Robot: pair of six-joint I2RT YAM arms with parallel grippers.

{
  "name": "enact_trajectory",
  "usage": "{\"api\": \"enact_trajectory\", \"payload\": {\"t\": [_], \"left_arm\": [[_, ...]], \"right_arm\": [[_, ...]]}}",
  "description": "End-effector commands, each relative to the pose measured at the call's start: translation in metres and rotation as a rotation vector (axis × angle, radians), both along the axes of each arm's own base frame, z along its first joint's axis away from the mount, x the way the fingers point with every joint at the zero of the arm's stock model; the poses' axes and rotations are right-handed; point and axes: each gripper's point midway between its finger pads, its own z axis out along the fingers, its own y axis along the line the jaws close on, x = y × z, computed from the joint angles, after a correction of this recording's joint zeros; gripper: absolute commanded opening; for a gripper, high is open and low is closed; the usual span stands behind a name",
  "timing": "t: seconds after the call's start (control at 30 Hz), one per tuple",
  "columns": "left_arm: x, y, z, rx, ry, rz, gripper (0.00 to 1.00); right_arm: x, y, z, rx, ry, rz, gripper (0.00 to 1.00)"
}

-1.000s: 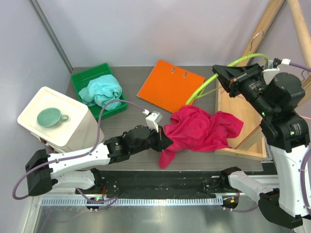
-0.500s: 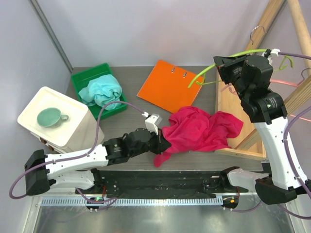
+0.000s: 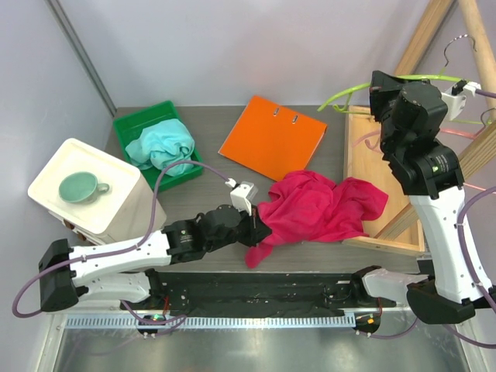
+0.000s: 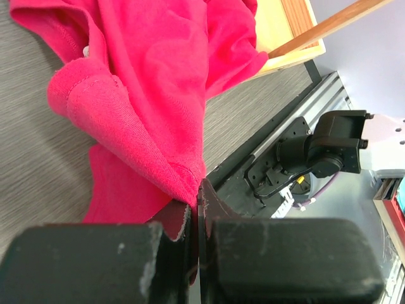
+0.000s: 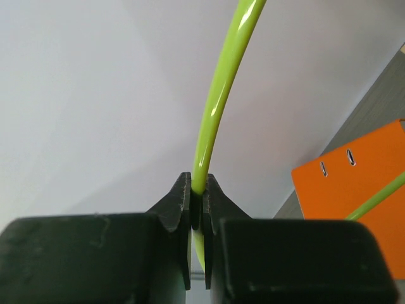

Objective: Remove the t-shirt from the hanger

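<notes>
Magenta cloth first: the t-shirt lies in a crumpled heap on the counter, just to the 3 o'clock side of the middle of your top view. Its long axis runs from a narrow tail at 8 o'clock up to a broad end at 2 o'clock. That broad end is draped over the rim of the wooden tray. You cannot tell the collar from the sleeves in the folds.

Your hanger, a lime-green wire, is off the shirt and up in the air at 1 o'clock. Its long axis runs roughly 9 to 3 o'clock. The 9 o'clock end droops toward the corner of the orange folder.

Your left gripper sits at the shirt's 8 o'clock tail. In the left wrist view its jaws are pressed together, with a fold of the shirt's edge pinched between them. Your right gripper is up at 1 o'clock, and in the right wrist view it is clamped tight on the green wire.

Past the right gripper the hanger shows again, with its metal hook standing up. More thin wires show at the 3 o'clock edge, too faint to sort out. The left gripper's body blocks the bottom of the left wrist view.
</notes>
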Motion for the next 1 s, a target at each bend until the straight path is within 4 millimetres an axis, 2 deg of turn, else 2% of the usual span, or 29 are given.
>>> {"api": "enact_trajectory", "payload": {"t": [0.0, 0.1, 0.2, 0.37, 0.6, 0.97], "left_arm": [[0.000, 0.007, 0.032, -0.066, -0.037, 0.027, 0.00], [-0.002, 0.015, 0.033, -0.066, -0.040, 0.041, 0.00], [-0.003, 0.024, 0.036, -0.071, -0.046, 0.055, 0.00], [-0.003, 0.039, 0.037, -0.072, -0.056, 0.086, 0.00], [-0.005, 0.042, 0.039, -0.069, -0.055, 0.084, 0.00], [-0.006, 0.052, 0.044, -0.079, -0.063, 0.098, 0.00]], "right_arm": [[0.000, -0.026, 0.026, 0.085, -0.101, -0.159, 0.01], [0.005, -0.033, 0.023, 0.093, -0.097, -0.219, 0.01], [0.006, -0.037, 0.032, 0.098, -0.115, -0.245, 0.01], [-0.003, -0.054, 0.038, 0.119, -0.135, -0.338, 0.01], [-0.013, -0.070, 0.038, 0.134, -0.143, -0.428, 0.01], [-0.018, -0.077, 0.028, 0.168, -0.145, -0.456, 0.01]]}}
